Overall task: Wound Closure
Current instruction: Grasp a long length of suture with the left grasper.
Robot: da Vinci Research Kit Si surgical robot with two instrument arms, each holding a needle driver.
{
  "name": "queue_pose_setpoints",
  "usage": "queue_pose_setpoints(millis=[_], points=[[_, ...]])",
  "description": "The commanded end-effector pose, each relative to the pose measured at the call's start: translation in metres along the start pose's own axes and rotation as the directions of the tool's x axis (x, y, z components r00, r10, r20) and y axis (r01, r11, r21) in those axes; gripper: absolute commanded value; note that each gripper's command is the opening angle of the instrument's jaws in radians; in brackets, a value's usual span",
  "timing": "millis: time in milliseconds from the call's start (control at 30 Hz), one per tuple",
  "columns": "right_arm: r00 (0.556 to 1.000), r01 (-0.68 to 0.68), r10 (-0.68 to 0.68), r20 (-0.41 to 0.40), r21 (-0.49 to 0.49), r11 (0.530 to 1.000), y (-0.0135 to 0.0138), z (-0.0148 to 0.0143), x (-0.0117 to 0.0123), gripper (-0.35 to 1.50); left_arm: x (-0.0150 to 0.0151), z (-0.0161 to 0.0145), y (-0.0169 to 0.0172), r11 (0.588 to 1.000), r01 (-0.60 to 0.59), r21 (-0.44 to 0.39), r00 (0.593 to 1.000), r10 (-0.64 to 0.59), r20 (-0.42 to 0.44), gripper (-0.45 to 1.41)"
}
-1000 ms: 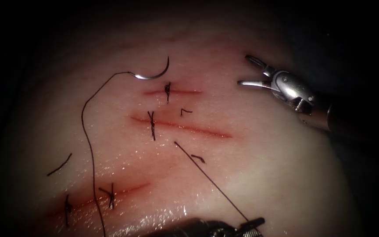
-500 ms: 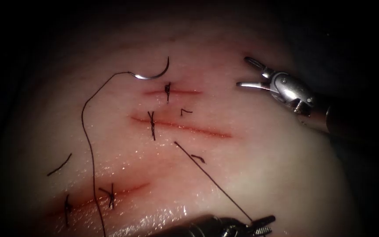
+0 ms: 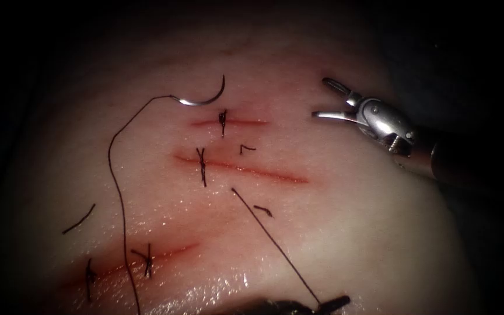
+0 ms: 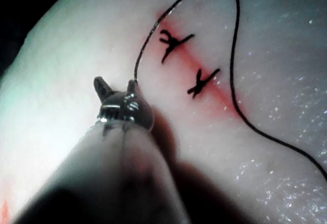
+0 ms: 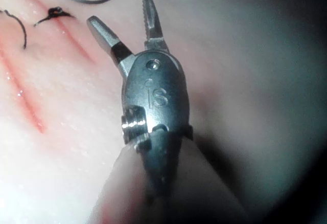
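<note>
The curved needle (image 3: 205, 98) is seen lying free on the tissue (image 3: 368, 221), above the uppermost of the three cuts and held by neither tool, with no part of it seen buried in the tissue; its point is turned upward and its thread (image 3: 115, 192) is trailed from its left end down the left side of the cuts. The right tool (image 3: 321, 98) is held over bare tissue to the right of the cuts, well apart from the needle, its jaws spread wide and nothing between them, as is also shown in the right wrist view (image 5: 127, 22). The left tool (image 3: 329, 303) is glimpsed at the lower edge of the endoscope view, where a taut strand of thread (image 3: 275, 245) is run up from its tip to a spot just below the middle cut (image 3: 246, 167). In the left wrist view the jaw tips of the left tool (image 4: 117, 86) are shown slightly parted, with the thread met at one tip; whether it is clamped cannot be told
</note>
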Motion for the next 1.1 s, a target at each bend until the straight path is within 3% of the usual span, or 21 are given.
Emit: queue_pose_setpoints(millis=[33,367,400,633,800,1100], points=[[1.0,0.002,-0.002,-0.004,0.002,1.0,0.0,0.0008,0.0001,1.3,-0.0002,0.001,0.0003,1.0,0.003,-0.001,1.0,-0.003,0.0,0.15],[1.0,0.002,-0.002,0.002,0.003,1.0,0.0,0.0009,0.0001,1.3,-0.001,-0.0018,0.0003,1.0,0.0,-0.012,1.0,-0.001,-0.008,0.17],[1.0,0.002,-0.002,0.002,0.003,1.0,0.0,0.001,0.0001,1.3,-0.0012,-0.0025,0.0002,1.0,0.001,-0.017,1.0,-0.001,-0.015,0.34],[1.0,0.003,-0.003,0.006,0.006,1.0,-0.0001,0.001,0.0001,1.3,-0.0024,-0.0049,-0.0007,1.0,0.001,-0.027,1.0,-0.001,-0.019,0.34],[1.0,0.004,-0.004,0.006,0.006,1.0,-0.0003,0.0009,0.0001,1.3,-0.004,-0.0073,-0.0021,0.999,0.012,-0.033,0.999,-0.013,-0.031,0.76],[1.0,0.006,-0.006,0.008,0.008,1.0,-0.0005,0.0008,0.0,1.31,-0.0078,-0.0132,-0.0067,0.989,0.123,0.081,0.988,-0.114,-0.104,0.56]])
